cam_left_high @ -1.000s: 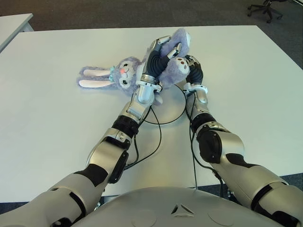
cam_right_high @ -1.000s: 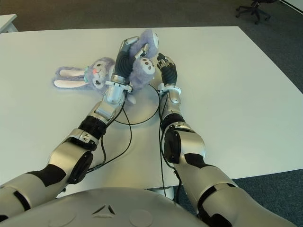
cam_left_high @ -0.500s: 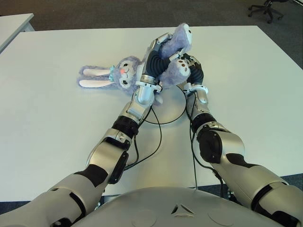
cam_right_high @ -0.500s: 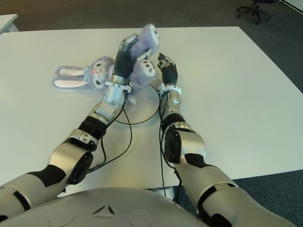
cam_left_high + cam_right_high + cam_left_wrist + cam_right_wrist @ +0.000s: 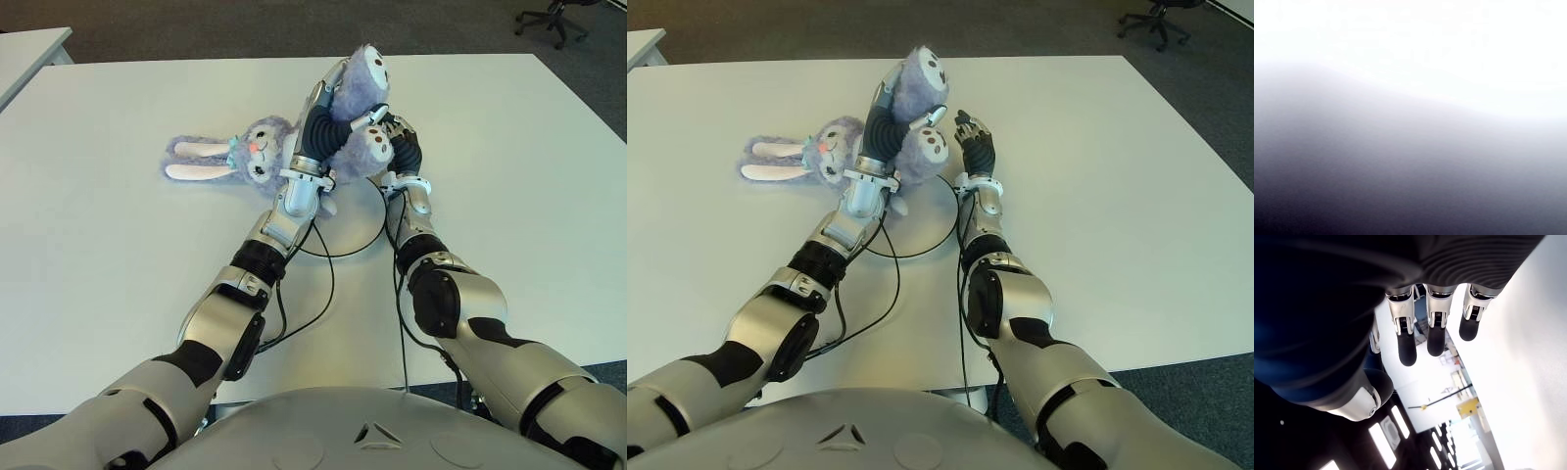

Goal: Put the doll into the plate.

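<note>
- Doll (image 5: 338,122): a purple plush rabbit, sprawled across the white table (image 5: 118,264), head and long ears out to the left on the tabletop, body and feet raised at the far edge of the plate (image 5: 358,220). Not yet in the plate; only the lower body hangs over its far rim.
- Long axis: roughly left to right, ears pointing left, feet (image 5: 933,144) pointing right and up, so the toy bends upward where gripped.
- Task progress, judged from the layout: grasp and partial lift done; still to do are carrying the whole toy nearer, over the middle of the dish, then lowering and letting go. The head and ears (image 5: 201,162) apparently still drag on the table.
- Left hand (image 5: 323,122): at work, wrapped around the doll's body at the plate's far side, fingers straightening and loosening their hold on it. Nothing readable in its own wrist view.
- Right hand (image 5: 972,147): just right of the doll's feet, at the plate's far right rim, fingers (image 5: 1406,347) straight and relaxed, empty. Contact with the fur not discernible.
</note>
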Tool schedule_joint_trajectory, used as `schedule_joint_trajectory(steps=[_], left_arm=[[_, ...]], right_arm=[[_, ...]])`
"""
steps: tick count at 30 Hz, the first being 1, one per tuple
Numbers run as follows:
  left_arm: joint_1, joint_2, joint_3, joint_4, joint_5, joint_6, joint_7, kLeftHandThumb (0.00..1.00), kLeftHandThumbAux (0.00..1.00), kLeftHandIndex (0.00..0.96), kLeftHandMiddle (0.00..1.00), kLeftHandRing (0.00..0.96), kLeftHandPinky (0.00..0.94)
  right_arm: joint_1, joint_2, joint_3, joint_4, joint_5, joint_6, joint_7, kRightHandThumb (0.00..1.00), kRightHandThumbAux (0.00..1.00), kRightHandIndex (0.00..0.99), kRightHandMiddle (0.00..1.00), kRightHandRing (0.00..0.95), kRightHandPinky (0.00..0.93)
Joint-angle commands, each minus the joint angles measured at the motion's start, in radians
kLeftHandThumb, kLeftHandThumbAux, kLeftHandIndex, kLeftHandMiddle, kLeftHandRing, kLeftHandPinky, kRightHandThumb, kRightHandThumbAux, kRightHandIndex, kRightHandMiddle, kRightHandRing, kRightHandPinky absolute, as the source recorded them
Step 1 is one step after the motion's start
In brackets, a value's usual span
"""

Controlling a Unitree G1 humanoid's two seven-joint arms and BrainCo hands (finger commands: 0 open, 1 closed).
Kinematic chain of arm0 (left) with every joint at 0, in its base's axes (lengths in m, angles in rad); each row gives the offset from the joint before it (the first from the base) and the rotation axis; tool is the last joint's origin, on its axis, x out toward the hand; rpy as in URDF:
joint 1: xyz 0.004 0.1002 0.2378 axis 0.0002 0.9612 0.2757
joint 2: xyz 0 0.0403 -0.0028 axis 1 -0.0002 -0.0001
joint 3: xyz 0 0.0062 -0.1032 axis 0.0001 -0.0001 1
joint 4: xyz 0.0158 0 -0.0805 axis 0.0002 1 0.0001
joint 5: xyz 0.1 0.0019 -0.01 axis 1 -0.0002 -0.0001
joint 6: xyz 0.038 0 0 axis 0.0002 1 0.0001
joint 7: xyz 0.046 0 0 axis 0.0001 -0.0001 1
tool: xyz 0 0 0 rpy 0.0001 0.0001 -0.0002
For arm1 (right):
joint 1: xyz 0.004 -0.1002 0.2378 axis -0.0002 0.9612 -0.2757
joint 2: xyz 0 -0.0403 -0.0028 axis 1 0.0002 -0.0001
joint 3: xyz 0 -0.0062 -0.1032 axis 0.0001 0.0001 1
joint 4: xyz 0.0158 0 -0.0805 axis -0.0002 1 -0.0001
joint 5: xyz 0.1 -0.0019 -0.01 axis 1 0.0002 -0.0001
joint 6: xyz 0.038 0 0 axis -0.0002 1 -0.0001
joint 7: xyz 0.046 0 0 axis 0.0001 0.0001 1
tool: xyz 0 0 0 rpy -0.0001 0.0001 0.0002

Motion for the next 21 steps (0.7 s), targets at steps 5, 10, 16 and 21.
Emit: schedule_joint_trajectory(steps=[5,10,16,21], left_arm=[[0.034,0.016,-0.005,0.044,0.011,-0.015,0.004,0.151,0.492,0.131,0.251,0.252,0.221],[0.035,0.023,-0.008,0.049,0.01,-0.021,-0.007,0.122,0.47,0.08,0.216,0.221,0.205],[0.04,0.028,-0.011,0.049,0.003,-0.025,-0.022,0.068,0.427,0.031,0.165,0.164,0.131],[0.042,0.041,-0.016,0.047,0.011,-0.029,-0.035,0.029,0.396,0.013,0.131,0.128,0.082]], right_arm=[[0.088,0.019,0.001,0.058,-0.009,0.04,-0.019,0.701,0.718,0.414,0.171,0.103,0.069],[0.088,0.019,0.001,0.058,-0.011,0.044,-0.025,0.698,0.718,0.411,0.167,0.103,0.081],[0.088,0.02,0.0,0.057,-0.013,0.043,-0.029,0.699,0.717,0.413,0.172,0.113,0.088],[0.088,0.022,-0.001,0.057,-0.013,0.043,-0.031,0.697,0.718,0.411,0.173,0.115,0.089]])
